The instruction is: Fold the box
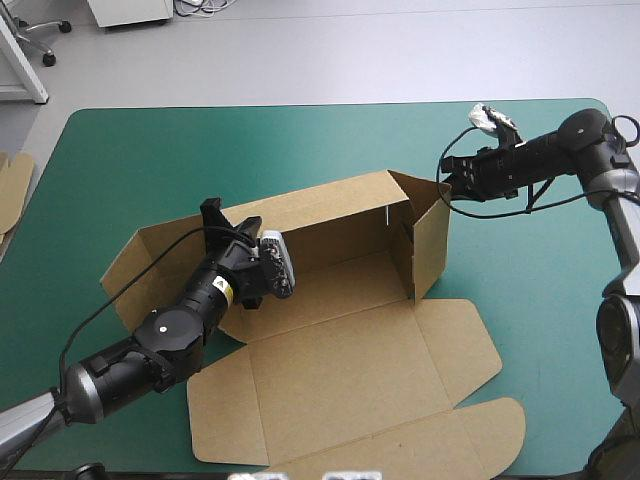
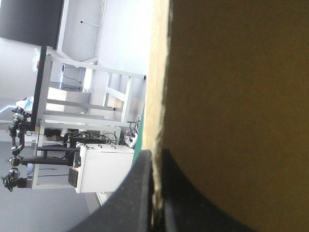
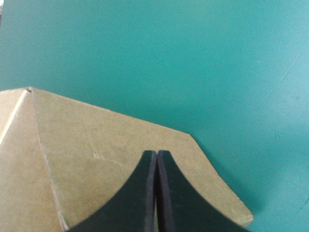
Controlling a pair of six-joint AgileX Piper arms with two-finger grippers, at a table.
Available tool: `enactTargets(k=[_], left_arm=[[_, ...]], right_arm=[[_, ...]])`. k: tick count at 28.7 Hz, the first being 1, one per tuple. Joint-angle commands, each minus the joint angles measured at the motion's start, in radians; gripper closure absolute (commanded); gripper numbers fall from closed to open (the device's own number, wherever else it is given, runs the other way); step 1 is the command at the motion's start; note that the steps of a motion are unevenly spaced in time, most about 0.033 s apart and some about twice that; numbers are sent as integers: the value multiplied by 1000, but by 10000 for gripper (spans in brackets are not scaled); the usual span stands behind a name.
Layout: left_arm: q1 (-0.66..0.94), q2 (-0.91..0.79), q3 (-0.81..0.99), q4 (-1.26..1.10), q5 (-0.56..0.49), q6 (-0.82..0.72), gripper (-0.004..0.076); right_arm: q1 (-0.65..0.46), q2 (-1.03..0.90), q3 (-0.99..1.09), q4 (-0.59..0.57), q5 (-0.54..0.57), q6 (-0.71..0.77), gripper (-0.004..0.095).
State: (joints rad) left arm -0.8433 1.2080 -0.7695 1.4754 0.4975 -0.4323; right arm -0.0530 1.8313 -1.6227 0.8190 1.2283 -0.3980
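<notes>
The brown box (image 1: 350, 370) lies mid-table with its long back wall (image 1: 330, 215) and right end wall (image 1: 430, 245) raised, and its lid and flaps flat toward the front edge. My left gripper (image 1: 228, 222) holds the back wall's top edge near its left end. In the left wrist view the black fingers (image 2: 155, 159) are all but shut, with the board's edge (image 2: 157, 72) between them. My right gripper (image 1: 444, 186) is at the far top corner of the right end wall. Its fingers (image 3: 157, 153) are shut in one arch against a brown flap (image 3: 96, 145), which is not between them.
More brown board (image 1: 12, 190) shows at the table's left edge. Bare teal-green cover (image 1: 200, 150) stretches behind the box and to its right (image 1: 540, 270). The flat lid reaches close to the table's front edge.
</notes>
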Motion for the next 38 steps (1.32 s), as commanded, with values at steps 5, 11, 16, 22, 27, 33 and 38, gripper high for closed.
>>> enactTargets(k=[5, 11, 16, 22, 27, 33, 38], left_arm=[[-4, -17, -30, 9, 13, -30, 738], [-4, -17, -30, 8, 10, -37, 738], [-4, -17, -30, 8, -9, -49, 738], [-4, -17, -30, 6, -21, -55, 738], [-4, -17, -30, 4, -21, -57, 738], [-4, -17, -30, 0, -21, -60, 738], [-4, -17, -30, 0, -13, -60, 738]], right_arm=[[-8, -127, 73, 81, 9, -75, 942], [-8, -187, 190, 122, -29, -151, 942], [-8, -249, 297, 181, -82, -267, 941], [-8, -306, 436, 271, -133, -441, 941], [-8, -308, 505, 348, -80, -559, 941], [-8, -308, 507, 351, -39, -626, 937], [-8, -308, 507, 351, 14, -648, 684]])
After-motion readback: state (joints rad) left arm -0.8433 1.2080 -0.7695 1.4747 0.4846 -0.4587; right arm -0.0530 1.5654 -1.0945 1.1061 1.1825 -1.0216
